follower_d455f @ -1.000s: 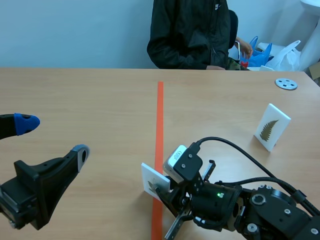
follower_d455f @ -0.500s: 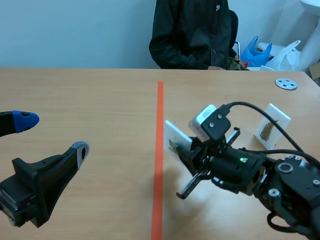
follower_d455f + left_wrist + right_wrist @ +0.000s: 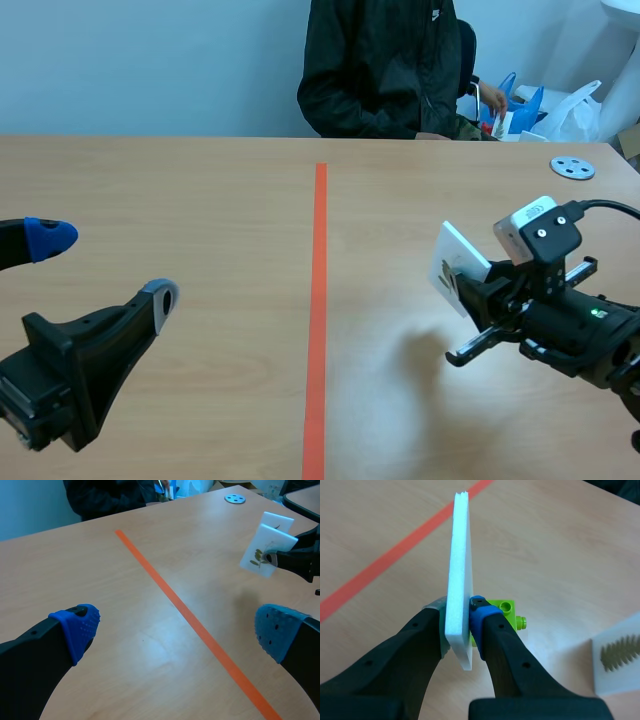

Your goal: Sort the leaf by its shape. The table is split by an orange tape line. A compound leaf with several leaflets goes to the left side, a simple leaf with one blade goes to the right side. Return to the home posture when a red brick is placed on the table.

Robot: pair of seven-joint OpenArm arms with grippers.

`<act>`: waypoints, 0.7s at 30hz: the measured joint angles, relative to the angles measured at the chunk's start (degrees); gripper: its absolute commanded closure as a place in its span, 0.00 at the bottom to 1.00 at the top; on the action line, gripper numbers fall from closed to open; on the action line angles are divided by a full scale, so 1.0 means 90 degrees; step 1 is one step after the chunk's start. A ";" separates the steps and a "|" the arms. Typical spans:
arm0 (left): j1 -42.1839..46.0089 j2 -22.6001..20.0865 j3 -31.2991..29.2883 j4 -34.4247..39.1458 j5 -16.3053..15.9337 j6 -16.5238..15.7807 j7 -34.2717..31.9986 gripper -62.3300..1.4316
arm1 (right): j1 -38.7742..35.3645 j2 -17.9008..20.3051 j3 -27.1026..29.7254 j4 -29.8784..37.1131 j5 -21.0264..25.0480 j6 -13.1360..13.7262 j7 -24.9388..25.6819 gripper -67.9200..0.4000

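My right gripper (image 3: 474, 292) is shut on a white foam card (image 3: 456, 256) and holds it upright above the table, right of the orange tape line (image 3: 318, 300). In the right wrist view the card (image 3: 459, 575) stands edge-on between my fingers, with a lime-green brick (image 3: 506, 611) fixed to its far side. From the left wrist view the card's face (image 3: 258, 555) shows a small olive leaf print. A second card (image 3: 619, 664) with a fern-like leaf stands on the table just beyond it. My left gripper (image 3: 105, 268) hangs open at the near left, nothing between its fingers.
A person in a black jacket (image 3: 385, 70) sits across the table. A grey disc (image 3: 572, 167) lies at the far right, and bags (image 3: 545, 108) sit behind the table's far edge. Bare wood stretches on both sides of the line.
The right arm lifted the card from the tape line near the front edge and carried it to the right and away, over the right side. The left arm stayed put.
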 measured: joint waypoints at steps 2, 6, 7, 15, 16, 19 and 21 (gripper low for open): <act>-0.0002 0.0085 0.0000 0.0000 -0.0002 0.0000 -0.0002 0.00 | -0.0010 -0.0002 0.0155 -0.0002 -0.0002 -0.0032 -0.0080 0.97; 0.0000 0.0221 0.0000 0.0000 0.0000 -0.0051 -0.0005 0.00 | -0.0036 0.0000 0.0355 -0.0129 0.0061 -0.0097 -0.0056 0.97; 0.0000 0.0221 0.0000 0.0000 0.0000 -0.0051 -0.0005 0.00 | -0.0039 -0.0002 0.0374 -0.0216 0.0228 -0.0097 -0.0056 0.97; 0.0000 0.0221 0.0000 0.0000 0.0000 -0.0051 -0.0005 0.00 | -0.0053 -0.0024 0.0410 -0.0772 0.0629 -0.0559 0.0034 0.97; 0.0000 0.0221 0.0000 0.0000 0.0000 -0.0049 -0.0002 0.00 | -0.0046 -0.0024 0.0427 -0.0840 0.0665 -0.0631 0.0044 0.97; 0.0000 0.0221 0.0000 0.0000 0.0000 -0.0051 -0.0002 0.00 | 0.0073 -0.0039 0.0488 -0.1173 0.0814 -0.0860 0.0036 0.97; 0.0000 0.0221 0.0000 0.0000 0.0000 -0.0051 -0.0002 0.00 | 0.0226 -0.0039 0.0488 -0.1452 0.0814 -0.1020 0.0015 0.97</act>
